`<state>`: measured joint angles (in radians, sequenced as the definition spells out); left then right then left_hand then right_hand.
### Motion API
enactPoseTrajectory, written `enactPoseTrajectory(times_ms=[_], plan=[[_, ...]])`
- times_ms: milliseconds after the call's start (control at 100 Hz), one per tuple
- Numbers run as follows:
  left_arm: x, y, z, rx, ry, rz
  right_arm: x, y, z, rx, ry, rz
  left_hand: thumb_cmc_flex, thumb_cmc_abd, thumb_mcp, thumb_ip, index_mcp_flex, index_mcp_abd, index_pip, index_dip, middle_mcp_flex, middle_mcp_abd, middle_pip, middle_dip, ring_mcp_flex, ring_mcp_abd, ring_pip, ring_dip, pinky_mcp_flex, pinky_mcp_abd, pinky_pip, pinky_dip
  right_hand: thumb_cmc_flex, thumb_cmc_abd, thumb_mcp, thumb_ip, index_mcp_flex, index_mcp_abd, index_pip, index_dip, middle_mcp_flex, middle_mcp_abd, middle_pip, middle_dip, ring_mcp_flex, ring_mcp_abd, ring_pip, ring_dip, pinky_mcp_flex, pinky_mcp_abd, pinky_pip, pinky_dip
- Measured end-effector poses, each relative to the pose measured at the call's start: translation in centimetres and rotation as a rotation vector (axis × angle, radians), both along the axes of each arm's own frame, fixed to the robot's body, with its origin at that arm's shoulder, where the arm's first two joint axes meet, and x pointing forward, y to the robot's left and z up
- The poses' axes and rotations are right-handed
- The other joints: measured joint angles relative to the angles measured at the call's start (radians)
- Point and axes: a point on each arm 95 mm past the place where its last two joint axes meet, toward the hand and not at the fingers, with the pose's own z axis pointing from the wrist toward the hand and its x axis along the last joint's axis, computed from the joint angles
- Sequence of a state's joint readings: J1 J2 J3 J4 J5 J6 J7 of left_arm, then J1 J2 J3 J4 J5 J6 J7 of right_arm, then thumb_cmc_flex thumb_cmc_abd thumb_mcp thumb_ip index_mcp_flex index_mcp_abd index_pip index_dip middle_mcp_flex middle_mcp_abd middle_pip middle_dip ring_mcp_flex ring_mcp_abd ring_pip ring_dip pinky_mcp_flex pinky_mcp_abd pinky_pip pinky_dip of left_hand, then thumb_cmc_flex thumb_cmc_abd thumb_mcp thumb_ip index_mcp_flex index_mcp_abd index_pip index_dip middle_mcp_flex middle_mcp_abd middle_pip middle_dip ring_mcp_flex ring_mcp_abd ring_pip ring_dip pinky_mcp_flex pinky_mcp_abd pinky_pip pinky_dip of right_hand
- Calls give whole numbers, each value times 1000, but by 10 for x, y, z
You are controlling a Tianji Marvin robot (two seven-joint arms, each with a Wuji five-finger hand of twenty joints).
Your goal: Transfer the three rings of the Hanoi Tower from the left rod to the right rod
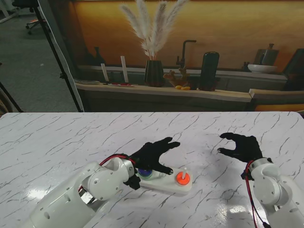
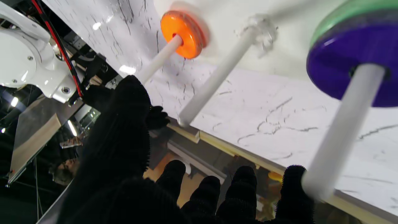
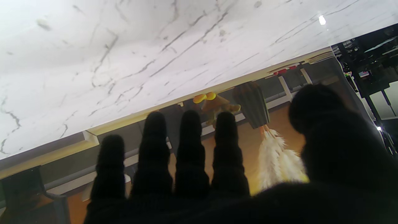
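The white tower base (image 1: 166, 184) lies on the marble table near me. An orange ring (image 1: 183, 178) (image 2: 183, 34) sits on the right rod. On the left rod a purple ring (image 1: 145, 173) (image 2: 354, 62) rests on a green ring (image 2: 329, 15). The middle rod (image 2: 217, 74) is bare. My left hand (image 1: 154, 156) (image 2: 130, 161) hovers over the left rod, fingers spread, holding nothing. My right hand (image 1: 240, 146) (image 3: 217, 174) is off to the right above the table, open and holding nothing.
Beyond the table's far edge runs a counter with a vase of pampas grass (image 1: 153, 52), a dark speaker (image 1: 209, 71) and a bowl (image 1: 261, 68). A tripod leg (image 1: 57, 57) stands at the far left.
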<state>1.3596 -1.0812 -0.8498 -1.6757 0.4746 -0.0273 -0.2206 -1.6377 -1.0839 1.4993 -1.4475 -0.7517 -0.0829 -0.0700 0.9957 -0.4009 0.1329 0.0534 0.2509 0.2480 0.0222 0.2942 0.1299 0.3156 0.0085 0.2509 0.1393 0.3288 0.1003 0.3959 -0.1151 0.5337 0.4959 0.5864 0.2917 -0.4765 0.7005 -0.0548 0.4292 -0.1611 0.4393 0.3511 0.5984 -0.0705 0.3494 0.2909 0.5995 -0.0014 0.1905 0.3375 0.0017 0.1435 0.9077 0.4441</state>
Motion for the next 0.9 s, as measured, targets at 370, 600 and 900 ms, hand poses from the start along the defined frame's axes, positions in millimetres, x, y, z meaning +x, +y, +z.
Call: enactPoseTrajectory(times_ms=[370, 600, 900], plan=[[-4, 41, 20, 33, -69, 94, 0, 0, 0, 2, -2, -1, 0, 1, -21, 0, 29, 0, 18, 0, 2, 0, 0, 11, 13, 0, 0, 0, 9, 0, 0, 8, 0, 0, 0, 0, 0, 0, 0, 0, 0, 0, 6, 0, 0, 0, 0, 0, 0, 0, 2, 0], [-10, 63, 3, 65, -48, 146, 0, 0, 0, 2, -3, -2, 0, 1, -24, 0, 42, 0, 33, 0, 20, 1, 21, 26, 22, 0, 0, 0, 16, 0, 0, 16, 0, 0, 0, 0, 0, 0, 0, 0, 0, 0, 6, 0, 0, 0, 0, 0, 0, 0, 2, 0], [-13, 77, -19, 74, -32, 203, 0, 0, 0, 1, 0, -2, 0, 1, -25, 0, 53, 0, 41, 12, 46, 1, 23, 27, 26, 1, 3, 1, 20, 0, 0, 22, 0, 0, 0, 0, 0, 0, 0, 0, 0, 0, 6, 0, 0, 0, 1, 0, 1, 0, 2, 0]])
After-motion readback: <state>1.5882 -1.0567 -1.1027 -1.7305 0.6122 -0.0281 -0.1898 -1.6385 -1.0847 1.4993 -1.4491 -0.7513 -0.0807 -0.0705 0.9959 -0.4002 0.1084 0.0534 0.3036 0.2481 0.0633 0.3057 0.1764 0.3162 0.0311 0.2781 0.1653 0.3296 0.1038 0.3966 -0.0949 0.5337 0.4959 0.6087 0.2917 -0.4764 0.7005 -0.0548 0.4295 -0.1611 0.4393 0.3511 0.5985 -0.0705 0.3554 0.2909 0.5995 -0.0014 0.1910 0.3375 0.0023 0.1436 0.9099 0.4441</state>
